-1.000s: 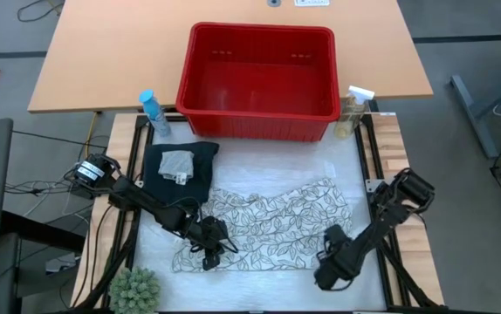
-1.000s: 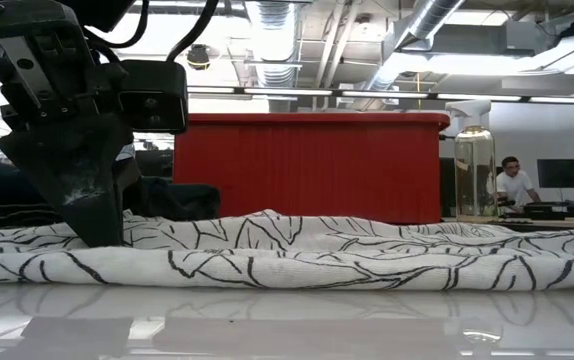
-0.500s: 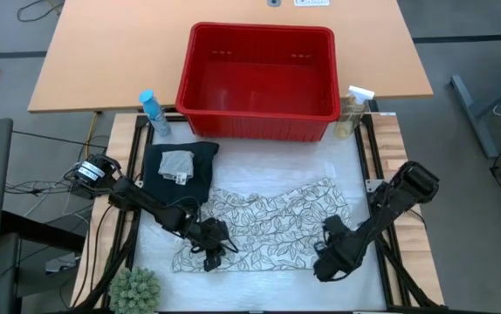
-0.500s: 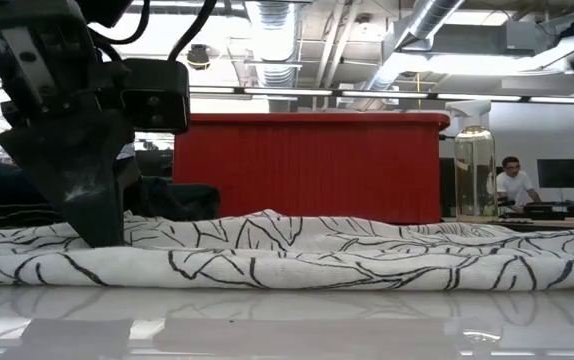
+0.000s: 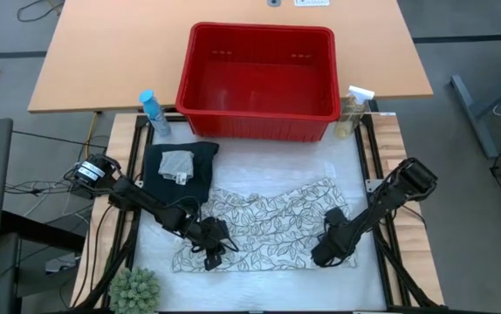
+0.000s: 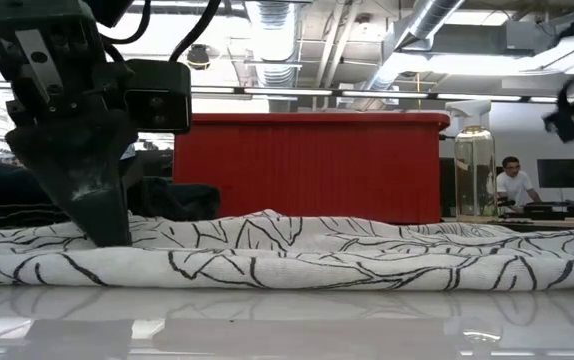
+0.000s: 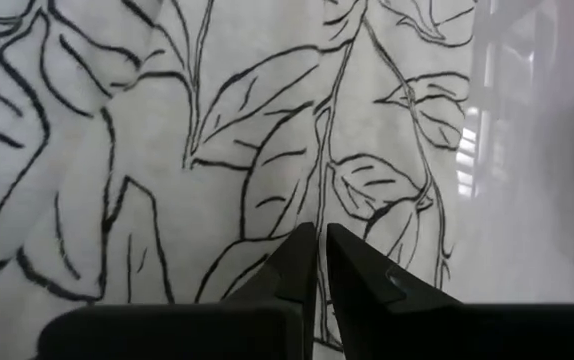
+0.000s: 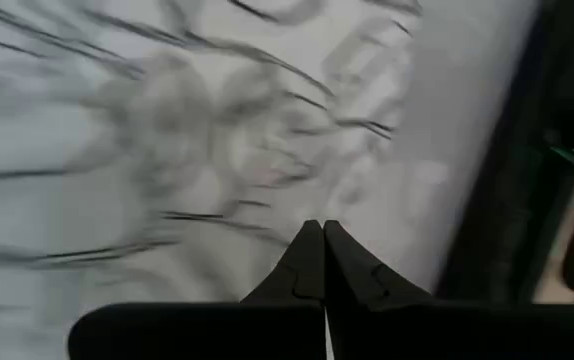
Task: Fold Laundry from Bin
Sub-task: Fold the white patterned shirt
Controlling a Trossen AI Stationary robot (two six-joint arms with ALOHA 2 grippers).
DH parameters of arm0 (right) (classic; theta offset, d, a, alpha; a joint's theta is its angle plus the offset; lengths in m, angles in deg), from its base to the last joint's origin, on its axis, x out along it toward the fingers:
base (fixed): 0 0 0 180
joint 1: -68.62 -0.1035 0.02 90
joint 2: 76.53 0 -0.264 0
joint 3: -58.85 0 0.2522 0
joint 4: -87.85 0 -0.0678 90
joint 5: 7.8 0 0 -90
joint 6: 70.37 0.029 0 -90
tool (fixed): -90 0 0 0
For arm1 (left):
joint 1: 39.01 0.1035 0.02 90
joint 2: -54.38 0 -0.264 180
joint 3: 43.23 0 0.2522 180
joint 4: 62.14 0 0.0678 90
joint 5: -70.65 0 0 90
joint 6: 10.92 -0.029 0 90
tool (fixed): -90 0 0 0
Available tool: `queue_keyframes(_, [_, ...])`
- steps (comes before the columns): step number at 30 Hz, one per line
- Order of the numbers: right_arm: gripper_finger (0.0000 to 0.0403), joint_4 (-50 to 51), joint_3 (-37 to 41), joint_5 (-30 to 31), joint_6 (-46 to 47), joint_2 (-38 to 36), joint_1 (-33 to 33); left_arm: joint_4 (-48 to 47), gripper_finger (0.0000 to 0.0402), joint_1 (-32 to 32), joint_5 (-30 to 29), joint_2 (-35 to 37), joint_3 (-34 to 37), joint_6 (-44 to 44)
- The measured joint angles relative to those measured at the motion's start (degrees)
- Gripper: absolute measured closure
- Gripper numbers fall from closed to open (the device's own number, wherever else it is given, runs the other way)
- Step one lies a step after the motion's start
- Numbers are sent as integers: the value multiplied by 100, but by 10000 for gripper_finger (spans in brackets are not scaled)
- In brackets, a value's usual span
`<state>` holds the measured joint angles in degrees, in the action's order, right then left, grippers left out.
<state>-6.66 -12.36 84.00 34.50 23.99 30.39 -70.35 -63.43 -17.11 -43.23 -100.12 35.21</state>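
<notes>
Leaf-print cloth [image 5: 264, 228] lies spread, a bit rumpled, across the middle of the white tabletop [image 5: 338, 166]. The red bin [image 5: 260, 71] stands beyond it at the far edge and looks empty from above. Dark trousers [image 5: 177, 170] sit folded at the far left corner of the work area, with the small grey cloth [image 5: 176, 164] on top.

My left gripper [image 7: 315, 250] is down on the near-left part of the leaf cloth, fingers pressed together. Some fabric may be pinched between the tips, but I cannot tell for sure. My right gripper [image 8: 315, 250] hangs over the cloth's near-right edge, fingers shut with nothing between them; the cloth below it shows blurred.

Judgement: the trousers and grey cloth look finished, and the leaf cloth is the piece in hand, at the smoothing or first-fold stage. Next move, I think: the right fingers must open and take the right edge or corner, so both sides can lift evenly and carry over for a fold.

Surface is glossy white and reflects the cloth. A blue spray bottle [image 5: 152, 113] stands at the bin's left corner, a clear one [image 5: 353, 112] at its right, and a green plant [image 5: 134, 290] at the near-left corner. In the room behind: open ceiling ducts, strip lights, and a person [image 6: 513, 183] seated far off.
</notes>
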Motion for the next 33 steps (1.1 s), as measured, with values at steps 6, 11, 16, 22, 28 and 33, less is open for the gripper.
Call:
queue_keyframes(6, [384, 21, 409, -787, -143, -38, -3, -101, 384, 0, -17, 2, -5, -126])
queue_keyframes(11, [384, -68, -104, 122, 270, -323, -77, -115, 384, 0, -68, 4, -5, -133])
queue_keyframes(16, [384, -681, -97, 344, 73, -195, -16, -125, 384, 0, -134, 7, -8, -140])
queue_keyframes(22, [384, -577, 120, -345, 40, 188, -18, -138, 384, 0, -110, 9, -11, -146])
queue_keyframes(28, [384, 42, 129, -1092, 156, 185, -84, -187, 384, 2, -98, 11, -12, -195])
queue_keyframes(33, [376, 205, 59, -1221, 295, 185, -194, -198, 384, 2, -121, 13, -14, -197])
